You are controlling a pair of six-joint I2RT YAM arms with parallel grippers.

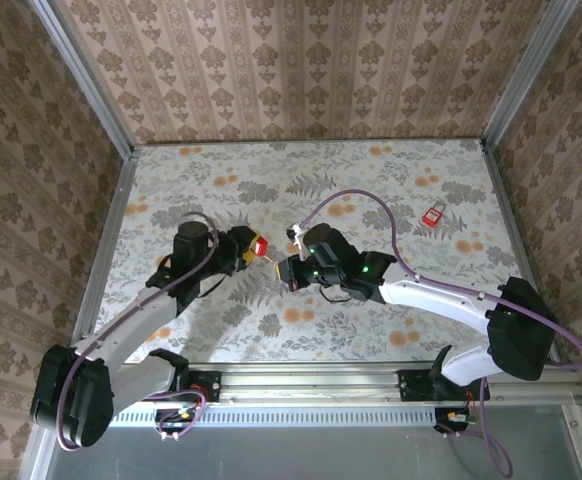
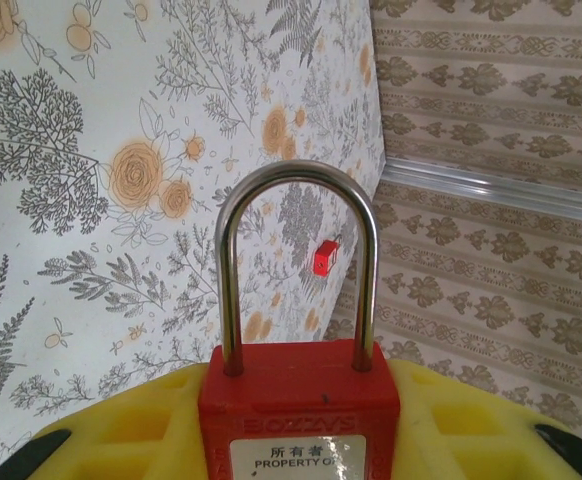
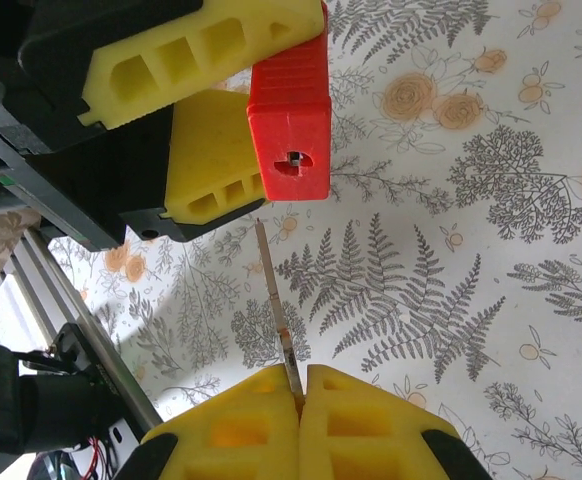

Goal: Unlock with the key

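Left gripper (image 1: 250, 249), middle of top view, pinches red plastic padlock (image 3: 291, 120). Right gripper (image 3: 299, 400) jaws squeeze thin metal key (image 3: 276, 300). Key tip near keyhole, apart.

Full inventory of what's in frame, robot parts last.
held padlock: 1, red body with steel shackle, in left gripper
key: 1, metal, in right gripper, tip just short of the held padlock's keyhole
spare padlock: 1, red, far right on table
table: 1, floral grey and orange cover
walls: 3, brown wallpaper, around table
left gripper: 1, yellow pads, clamped on held padlock
right gripper: 1, yellow pads, pinching key
left arm: 1, black and white
right arm: 1, black and white
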